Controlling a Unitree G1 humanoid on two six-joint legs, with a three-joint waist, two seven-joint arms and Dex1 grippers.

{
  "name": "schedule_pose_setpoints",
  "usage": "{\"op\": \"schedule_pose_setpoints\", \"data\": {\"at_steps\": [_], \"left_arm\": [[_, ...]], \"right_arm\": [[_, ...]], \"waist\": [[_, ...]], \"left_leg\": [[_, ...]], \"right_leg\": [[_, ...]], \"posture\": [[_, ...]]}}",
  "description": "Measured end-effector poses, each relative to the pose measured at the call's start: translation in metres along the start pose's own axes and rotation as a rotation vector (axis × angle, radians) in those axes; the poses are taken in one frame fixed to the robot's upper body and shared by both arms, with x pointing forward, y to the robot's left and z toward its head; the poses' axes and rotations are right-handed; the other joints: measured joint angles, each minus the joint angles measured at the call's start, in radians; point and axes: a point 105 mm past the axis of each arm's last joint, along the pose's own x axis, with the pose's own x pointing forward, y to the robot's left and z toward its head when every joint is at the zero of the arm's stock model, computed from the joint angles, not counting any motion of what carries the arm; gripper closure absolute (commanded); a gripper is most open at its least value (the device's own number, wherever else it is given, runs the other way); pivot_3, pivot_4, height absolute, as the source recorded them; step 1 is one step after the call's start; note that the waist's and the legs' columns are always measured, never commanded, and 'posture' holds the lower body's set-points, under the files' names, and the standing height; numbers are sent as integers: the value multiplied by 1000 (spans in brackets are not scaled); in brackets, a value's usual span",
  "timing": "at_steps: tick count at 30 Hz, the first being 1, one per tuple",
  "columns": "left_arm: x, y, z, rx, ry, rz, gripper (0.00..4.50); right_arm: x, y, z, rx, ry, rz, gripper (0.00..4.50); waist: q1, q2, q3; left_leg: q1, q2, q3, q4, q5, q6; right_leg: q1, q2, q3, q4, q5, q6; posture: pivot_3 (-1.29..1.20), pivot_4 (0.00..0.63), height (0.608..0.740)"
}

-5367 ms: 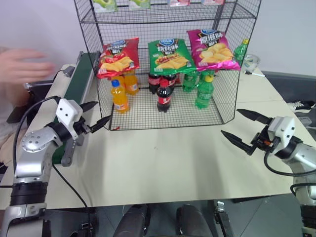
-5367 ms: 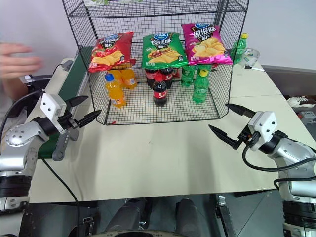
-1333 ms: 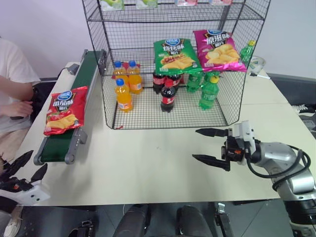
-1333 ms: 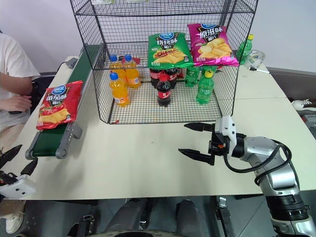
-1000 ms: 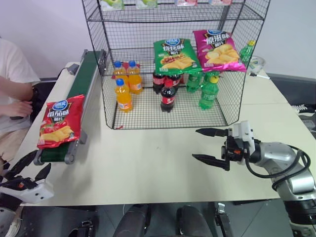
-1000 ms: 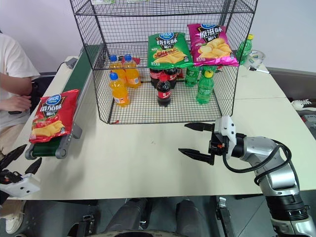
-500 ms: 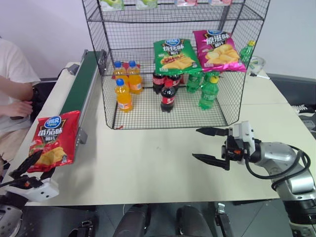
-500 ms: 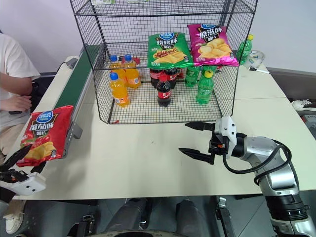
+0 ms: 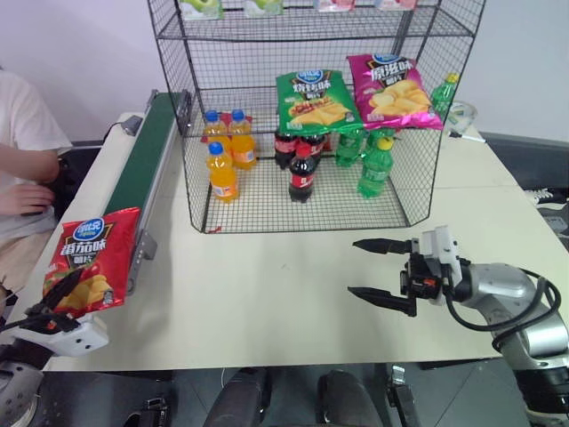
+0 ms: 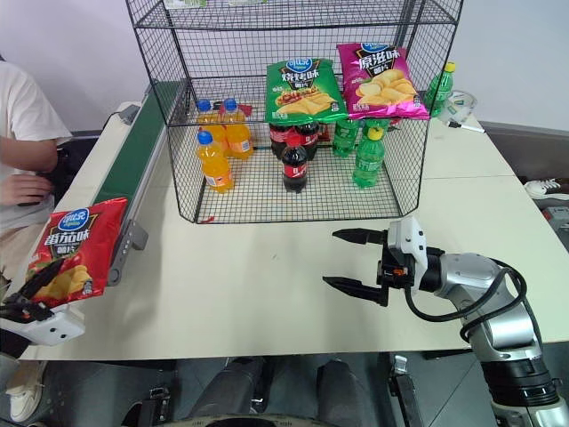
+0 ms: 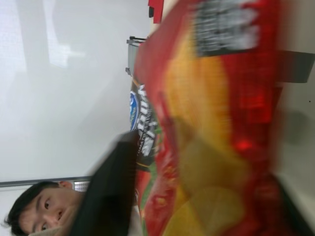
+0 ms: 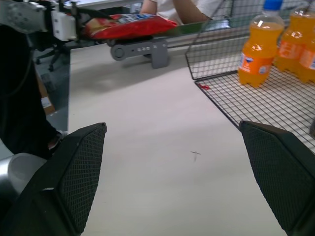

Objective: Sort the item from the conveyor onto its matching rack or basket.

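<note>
Left gripper (image 9: 49, 307) closing on lower edge of red chip bag (image 9: 89, 261), still lying on near end of conveyor (image 9: 147, 160), presumably for transfer. Right gripper (image 9: 384, 270) spread wide, empty, idle over surface (image 9: 267, 285). Wire-mesh rack (image 9: 311, 107) beyond, slot beside green bag (image 9: 311, 100) vacant.

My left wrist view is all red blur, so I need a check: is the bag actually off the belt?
Observer: It doesn't look so. The red chip bag lies flat on the conveyor's near end, its bottom edge between the left gripper's fingers.
Operator: Where can it go?
Observer: The rack's middle tier has a free spot left of the green bag, above the orange bottles.
Operator: And the right arm?
Observer: The right gripper hangs open over the table, before the rack.
</note>
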Motion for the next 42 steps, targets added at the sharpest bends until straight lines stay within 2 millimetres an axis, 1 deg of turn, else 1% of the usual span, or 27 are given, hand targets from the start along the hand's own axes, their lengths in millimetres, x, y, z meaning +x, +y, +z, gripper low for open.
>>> {"op": "schedule_pose_setpoints", "data": {"at_steps": [1,11,13,14,15,17,21,27,29,34,37,39,42], "left_arm": [[1,1,0,0,0,7,4412],[3,8,-2,8,13,51,4412],[7,20,4,25,-7,94,4412],[10,30,8,40,-22,126,4412],[13,42,14,60,-46,163,4412],[18,59,28,97,-95,210,4412],[24,73,48,134,-161,230,4412],[40,111,83,206,-285,320,4412],[45,115,93,212,-321,332,4412],[56,119,113,209,-397,343,4412],[72,131,137,207,-480,389,4412],[82,143,152,196,-524,439,4412],[97,158,167,187,-554,495,4412]], "right_arm": [[0,0,0,3,-3,2,0],[2,0,5,0,-26,0,0],[4,-4,12,-3,-75,-28,0],[5,-7,15,-3,-99,-42,0],[5,-9,20,-6,-128,-58,0],[6,-11,26,-17,-158,-76,0],[5,-13,29,-7,-181,-98,0],[6,-19,33,13,-229,-154,0],[5,-20,34,13,-233,-175,0],[2,-24,34,15,-242,-226,0],[1,-26,35,8,-264,-259,0],[0,-28,37,4,-276,-279,0],[-2,-31,40,-11,-292,-312,0]], "waist": [[0,0,0],[0,0,0],[0,0,0],[0,0,0],[1,-1,0],[2,-1,0],[-1,-1,0],[1,0,0],[0,0,0],[0,0,0],[4,0,0],[3,0,0],[0,0,0]], "left_leg": [[0,0,0,0,0,0],[0,0,0,0,0,0],[0,0,0,0,0,0],[0,0,0,1,0,0],[0,0,0,1,0,0],[0,0,0,1,0,0],[0,0,0,0,1,2],[0,0,0,1,2,2],[0,0,0,1,2,2],[0,0,0,1,2,2],[1,-1,-1,1,2,2],[2,-1,-1,2,2,2],[2,-1,-1,2,3,1]], "right_leg": [[0,0,0,0,0,0],[0,0,0,0,0,0],[0,0,0,1,0,0],[0,0,0,1,0,0],[0,0,0,1,0,0],[0,0,0,1,0,0],[0,0,0,1,0,0],[0,0,0,1,0,0],[0,0,0,1,0,0],[0,0,0,3,0,0],[1,0,-2,4,0,0],[1,0,-2,4,1,1],[2,1,-1,6,1,1]], "posture": [[0,150,740],[0,150,740],[0,150,740],[0,150,740],[0,150,740],[0,150,740],[0,150,740],[0,150,740],[0,150,740],[0,150,740],[0,150,740],[0,150,740],[0,150,740]]}}
